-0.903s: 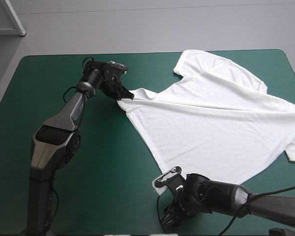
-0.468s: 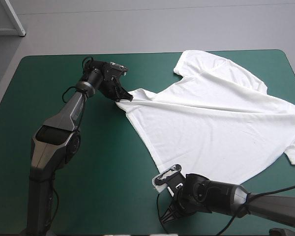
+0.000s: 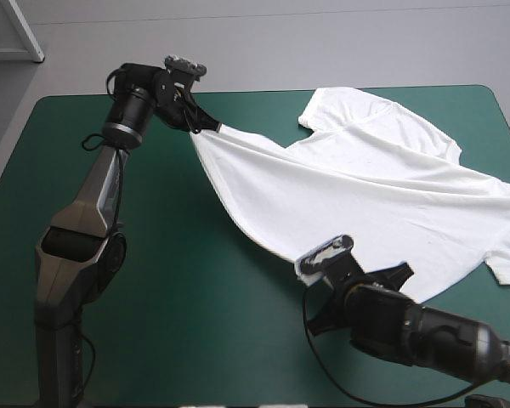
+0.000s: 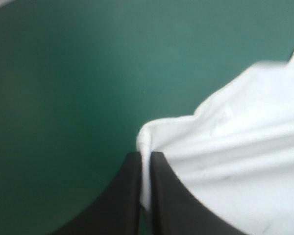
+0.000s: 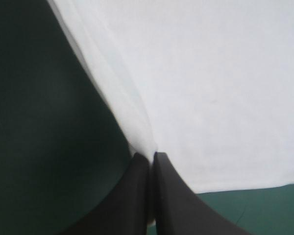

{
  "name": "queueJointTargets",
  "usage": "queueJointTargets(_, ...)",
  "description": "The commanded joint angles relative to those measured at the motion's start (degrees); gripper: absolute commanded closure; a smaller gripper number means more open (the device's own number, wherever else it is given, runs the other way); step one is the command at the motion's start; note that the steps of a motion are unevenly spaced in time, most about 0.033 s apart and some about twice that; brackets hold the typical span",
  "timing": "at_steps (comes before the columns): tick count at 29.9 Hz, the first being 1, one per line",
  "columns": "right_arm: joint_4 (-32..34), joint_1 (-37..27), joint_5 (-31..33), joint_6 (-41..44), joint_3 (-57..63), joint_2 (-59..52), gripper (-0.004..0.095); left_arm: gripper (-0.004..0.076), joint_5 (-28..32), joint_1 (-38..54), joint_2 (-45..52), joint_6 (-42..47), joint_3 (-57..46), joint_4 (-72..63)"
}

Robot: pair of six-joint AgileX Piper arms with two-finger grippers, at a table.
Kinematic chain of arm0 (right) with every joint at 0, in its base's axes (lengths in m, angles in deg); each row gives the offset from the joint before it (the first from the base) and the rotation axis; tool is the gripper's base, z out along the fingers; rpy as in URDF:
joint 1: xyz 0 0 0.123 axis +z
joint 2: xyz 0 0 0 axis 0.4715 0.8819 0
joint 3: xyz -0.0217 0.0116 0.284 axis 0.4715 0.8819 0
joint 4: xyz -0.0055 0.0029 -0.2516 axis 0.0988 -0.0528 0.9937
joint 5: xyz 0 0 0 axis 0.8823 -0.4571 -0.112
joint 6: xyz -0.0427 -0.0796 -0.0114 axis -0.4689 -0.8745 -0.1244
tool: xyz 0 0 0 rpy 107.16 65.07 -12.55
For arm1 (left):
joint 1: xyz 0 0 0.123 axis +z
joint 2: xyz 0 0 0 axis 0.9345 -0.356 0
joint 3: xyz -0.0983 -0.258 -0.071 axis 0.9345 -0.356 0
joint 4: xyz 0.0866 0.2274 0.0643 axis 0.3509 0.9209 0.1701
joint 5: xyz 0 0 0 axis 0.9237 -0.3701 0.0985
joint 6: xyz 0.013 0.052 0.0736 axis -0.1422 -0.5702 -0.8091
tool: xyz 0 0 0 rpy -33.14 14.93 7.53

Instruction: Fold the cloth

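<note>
Left gripper: black fingers pinched together on a corner of the white T-shirt, near the table's far edge, the corner held up off the teal-green cover. The T-shirt stretches from there across the table's right half, mostly spread flat. Right gripper: fingers clamped on the T-shirt's near edge, cloth between them.

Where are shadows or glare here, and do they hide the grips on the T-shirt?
High view: even light, no glare on the teal-green cover, grey shading in creases of the T-shirt and soft shadow on the cover beside its raised near edge. Left wrist view: shaded folds ahead of the left gripper, grip plain. Right wrist view: cover dark beside the right gripper, T-shirt bright, grip plain.
</note>
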Motion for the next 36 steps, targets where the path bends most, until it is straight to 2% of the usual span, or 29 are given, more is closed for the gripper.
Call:
queueJointTargets(1, 6.5, -1.4, 3.8, -3.8, -10.6, -5.5, 0.0927, 0.0732, -2.2, -0.1, 9.6, 1.1, 2.9, 0.8)
queueJointTargets(12, 9.1, -14.3, 3.8, -24.8, -41.4, -5.7, 0.0926, 0.0732, -1.7, -0.1, 29.7, 2.2, 2.9, 8.6)
queueJointTargets(18, 13.1, -20.6, 3.8, -33.0, -59.9, -1.6, 0.0927, 0.0732, 2.9, -0.1, 36.9, 1.9, 2.9, 13.9)
queueJointTargets(25, 15.2, -21.1, 3.8, -42.9, -83.7, 6.0, 0.0927, 0.0732, 8.6, -0.1, 40.7, 0.8, 8.6, 15.6)
queueJointTargets(27, 15.2, -21.1, 3.8, -45.0, -89.2, 8.0, 0.0927, 0.0732, 7.8, -0.1, 40.8, -0.2, 11.1, 15.6)
queueJointTargets(29, 15.2, -21.1, 3.4, -46.7, -93.0, 9.6, 0.0926, 0.0732, 7.5, -0.1, 40.8, -1.4, 13.2, 16.2)
queueJointTargets(33, 12.8, -21.1, -1.2, -47.2, -98.1, 10.8, 0.0926, 0.0732, 12.4, -0.1, 42.3, -1.4, 16.7, 16.1)
queueJointTargets(36, 11.5, -21.1, -3.3, -48.0, -100.4, 10.5, 0.0926, 0.0732, 13.4, -0.1, 44.3, -1.5, 19.3, 16.0)
